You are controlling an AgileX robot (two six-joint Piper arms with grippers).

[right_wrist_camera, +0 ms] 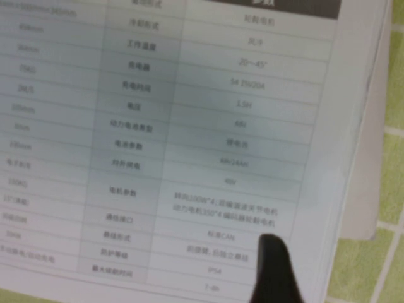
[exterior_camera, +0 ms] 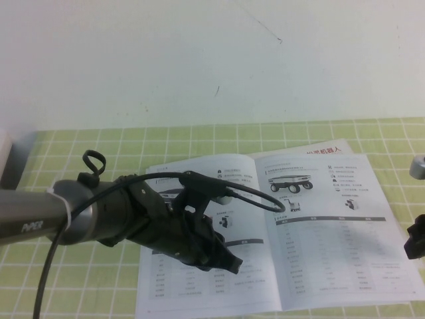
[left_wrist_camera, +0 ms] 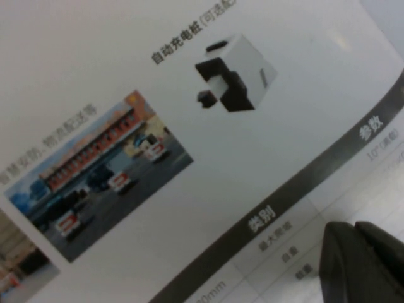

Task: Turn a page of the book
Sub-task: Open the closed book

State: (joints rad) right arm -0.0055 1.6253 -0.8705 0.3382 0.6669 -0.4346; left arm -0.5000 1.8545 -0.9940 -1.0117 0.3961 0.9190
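1. High view is showing the thin white stapled catalogue [exterior_camera: 279, 232] lying open and flat on the green-and-white checked tablecloth [exterior_camera: 99, 146], near the table's front edge and slightly right of centre.
2. The left gripper [exterior_camera: 229, 260] is reaching in from the left and hovering low over the catalogue's left-hand leaf; in the left wrist view its dark fingertips [left_wrist_camera: 363, 262] are lying pressed together over the table rows just below the grey header.
3. The right gripper [exterior_camera: 417, 240] is sitting at the right edge of the table, just beside the catalogue's outer margin. Only one dark fingertip [right_wrist_camera: 271, 268] is showing in the right wrist view, so whether the fingers are spread or pressed together cannot be told. It is not pinching anything.
4. Judged step: the approach is under way and the page is not yet being lifted.
5. The thin glossy white sheet printed with a four-wheeled cart photo and a grey-headed table [exterior_camera: 332, 226] is forming the right-hand leaf and is lying flat.
6. The next move is calling for the right gripper to catch that sheet's free outer edge, raise only one leaf, and sweep it over the spine toward the left. The left gripper is likely needing to clear that side first.
7. The sheet is looking slick and flimsy, so slipping or picking up two leaves is a risk.
8. A white leaflet with a red heading [exterior_camera: 329, 149] is peeking out from under the catalogue's far edge, and a small grey round part of the right arm is showing well to the right.
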